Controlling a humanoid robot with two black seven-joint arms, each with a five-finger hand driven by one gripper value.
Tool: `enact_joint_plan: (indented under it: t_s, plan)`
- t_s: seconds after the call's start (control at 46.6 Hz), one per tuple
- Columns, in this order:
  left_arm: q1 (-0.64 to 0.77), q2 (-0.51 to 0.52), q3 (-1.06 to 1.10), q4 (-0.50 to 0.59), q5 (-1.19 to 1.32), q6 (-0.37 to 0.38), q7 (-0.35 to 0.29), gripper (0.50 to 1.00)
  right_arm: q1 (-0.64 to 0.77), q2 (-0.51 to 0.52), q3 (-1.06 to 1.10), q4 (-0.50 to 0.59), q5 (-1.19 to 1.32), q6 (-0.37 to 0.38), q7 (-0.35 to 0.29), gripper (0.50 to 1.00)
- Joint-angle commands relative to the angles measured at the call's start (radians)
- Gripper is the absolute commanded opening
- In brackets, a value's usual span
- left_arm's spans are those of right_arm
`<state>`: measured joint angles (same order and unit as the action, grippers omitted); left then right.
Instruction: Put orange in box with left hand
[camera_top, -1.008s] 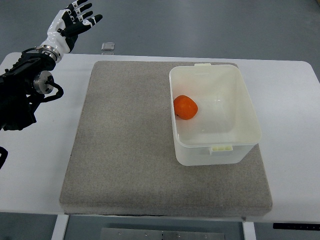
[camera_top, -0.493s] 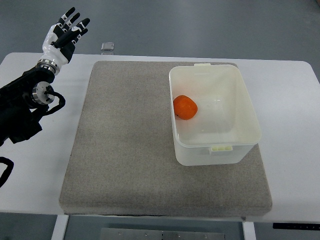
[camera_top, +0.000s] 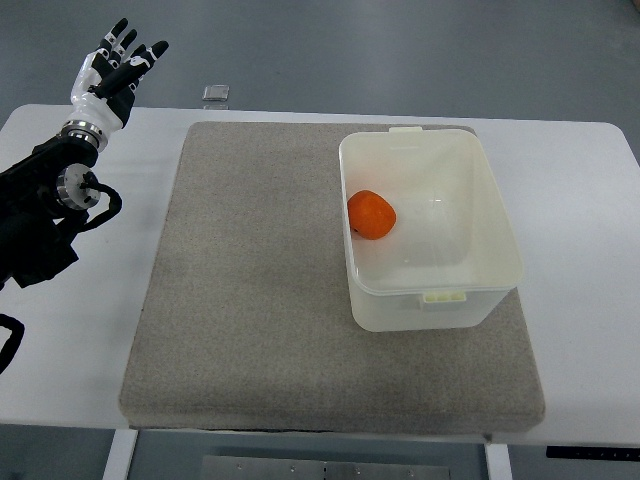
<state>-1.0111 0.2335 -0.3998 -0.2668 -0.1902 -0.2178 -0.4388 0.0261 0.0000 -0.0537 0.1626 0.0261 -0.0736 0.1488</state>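
Retreat of the left robot hand (camera_top: 110, 68) is the only change I log: over the last second it has drifted further left and a little toward the near edge, its fingers still out past the far edge of the tabletop (camera_top: 90, 330), over the grey floor. Fingers spread and relaxed, palm released, nothing in it. Its black forearm (camera_top: 40, 215) comes in low at the left edge, over the bare white surface.

Moving right: grey mat (camera_top: 250, 300) covers the middle of the tabletop, nothing lying on its open left part. A small metal piece (camera_top: 215, 93) sits just beyond the mat's far edge, untouched and unmoved.

Further right: white box (camera_top: 432, 228) stands on the right half of the mat, open-topped. Orange (camera_top: 371, 214) rests on the box floor against the left wall, same spot across all three looks.

My read: placement is done and I am watching the withdrawal. Orange settled, not rolling. Right arm not in view. Remaining work, as I judge it, is only parking the left arm clear.
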Motion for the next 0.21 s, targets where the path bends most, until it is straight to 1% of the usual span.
enact_joint_plan:
  t_s: [0.0,0.193]
  plan:
    - [-0.003,0.000,0.002,0.000,0.000,0.000,0.000,0.994,0.000,0.000,0.000,0.000,0.000,0.000,0.000,0.926]
    - [-0.003,-0.002,-0.002,-0.002,0.000,0.000,0.000,0.994,-0.002,0.000,-0.003,0.000,-0.002,0.003,0.000,0.926]
